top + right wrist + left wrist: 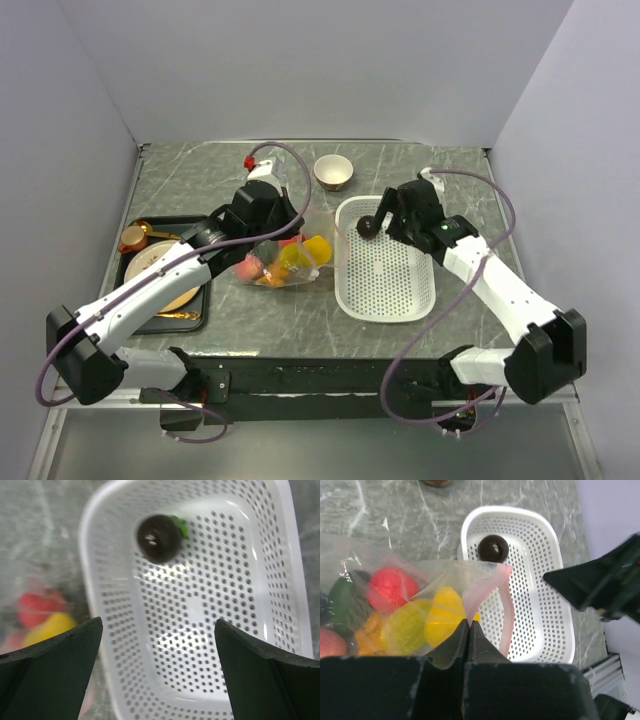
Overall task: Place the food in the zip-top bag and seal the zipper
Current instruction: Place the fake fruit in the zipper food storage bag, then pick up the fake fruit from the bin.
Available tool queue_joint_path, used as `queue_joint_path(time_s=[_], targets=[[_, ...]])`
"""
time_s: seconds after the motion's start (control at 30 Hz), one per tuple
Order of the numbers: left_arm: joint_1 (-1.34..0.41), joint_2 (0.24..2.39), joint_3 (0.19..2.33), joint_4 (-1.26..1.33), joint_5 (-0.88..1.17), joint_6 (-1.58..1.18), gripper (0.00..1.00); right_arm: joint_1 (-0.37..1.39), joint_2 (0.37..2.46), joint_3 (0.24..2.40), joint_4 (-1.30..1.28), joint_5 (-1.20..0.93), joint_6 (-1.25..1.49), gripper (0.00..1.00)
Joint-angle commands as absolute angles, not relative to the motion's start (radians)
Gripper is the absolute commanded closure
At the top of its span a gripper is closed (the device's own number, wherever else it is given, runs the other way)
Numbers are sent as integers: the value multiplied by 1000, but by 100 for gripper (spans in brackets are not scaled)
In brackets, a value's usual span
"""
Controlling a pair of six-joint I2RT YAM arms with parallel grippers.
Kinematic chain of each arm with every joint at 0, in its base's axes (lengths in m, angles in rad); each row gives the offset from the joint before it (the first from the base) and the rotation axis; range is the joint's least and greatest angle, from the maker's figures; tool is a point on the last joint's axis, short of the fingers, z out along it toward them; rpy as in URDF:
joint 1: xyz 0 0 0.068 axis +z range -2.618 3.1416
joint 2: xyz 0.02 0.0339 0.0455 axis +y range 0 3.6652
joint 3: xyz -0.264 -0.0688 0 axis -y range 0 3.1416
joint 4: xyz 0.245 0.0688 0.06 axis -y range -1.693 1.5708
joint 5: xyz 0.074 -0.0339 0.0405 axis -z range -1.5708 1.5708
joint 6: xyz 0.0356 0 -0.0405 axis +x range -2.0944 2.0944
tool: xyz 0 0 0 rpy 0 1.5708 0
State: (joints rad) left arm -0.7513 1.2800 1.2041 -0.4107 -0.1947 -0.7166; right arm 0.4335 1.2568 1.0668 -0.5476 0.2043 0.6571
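Observation:
The clear zip-top bag point(285, 258) lies left of the white basket and holds red, yellow, pink, green and orange toy food point(405, 620). My left gripper point(468, 624) is shut on the bag's pale pink zipper point(485, 587) and holds the mouth up. A dark brown food piece point(368, 227) lies in the far end of the basket, also in the left wrist view point(493, 548) and the right wrist view point(160, 537). My right gripper point(159, 630) is open and empty above the basket, near that piece.
The white perforated basket point(392, 295) stands right of the bag. A dark tray with gold-coloured dishes point(165, 275) is at the left. A small bowl point(333, 171) stands at the back.

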Motion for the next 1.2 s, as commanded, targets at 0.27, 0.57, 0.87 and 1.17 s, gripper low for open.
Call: queue_joint_path(time_s=[0.27,0.57,0.87,1.17], targets=[[-733,1290,1226,-417,-167,-704,99,385,1440,1127,-572,110,635,0],[-733,1236,1163,-388,-161,-664,99,383,1575,1229,-566,118,629,0],[-732,1226,1124,-379,-117,-646,99,374,1692,1333,-559,181,646,0],[-729,1207,1121,-407,-153,-629,99,359,1870,1480,-577,128,640,7]])
